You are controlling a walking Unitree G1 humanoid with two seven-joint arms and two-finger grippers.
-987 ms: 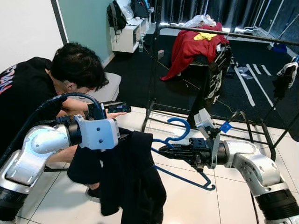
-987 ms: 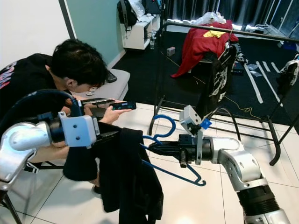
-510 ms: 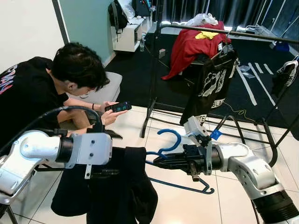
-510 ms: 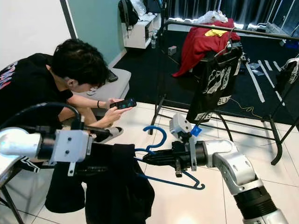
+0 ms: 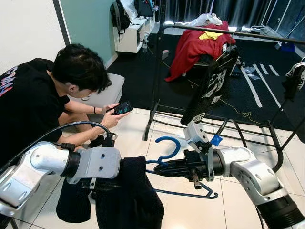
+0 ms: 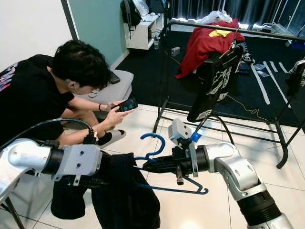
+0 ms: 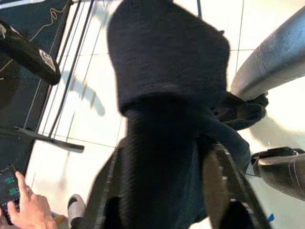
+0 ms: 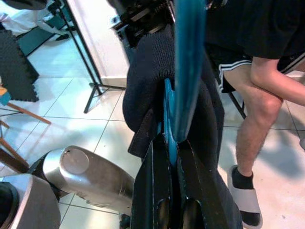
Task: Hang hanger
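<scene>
The blue hanger (image 5: 167, 157) was a thin, stiff frame, light in itself, and it was held low over the tiled floor (image 5: 228, 210) in front of the robot, its hook curling upward and its bottom bar running out to the robot's right. A dark garment (image 5: 131, 195) hung from its left end, soft and limp, and I judged that this cloth made the load lopsided and liable to slide off a smooth arm if the hanger tilted. The best hold looked to be at the neck just under the hook, where the frame is stiffest, and that was where the right gripper (image 5: 159, 171) had it: in the right wrist view the two black fingers (image 8: 152, 191) were pressed together on the blue bar. The right arm reached across the body with the forearm nearly level. The left arm was bent inward at chest height, its gripper (image 5: 107, 183) buried against the garment; whether its fingers were pinching the cloth could not be told. The clothes rack (image 5: 228, 32), with a black garment (image 5: 193, 47) hanging from its rail, stood well apart beyond the hanger and higher. A person (image 5: 52, 95) sat close on the robot's left looking at a phone (image 5: 122, 108).
</scene>
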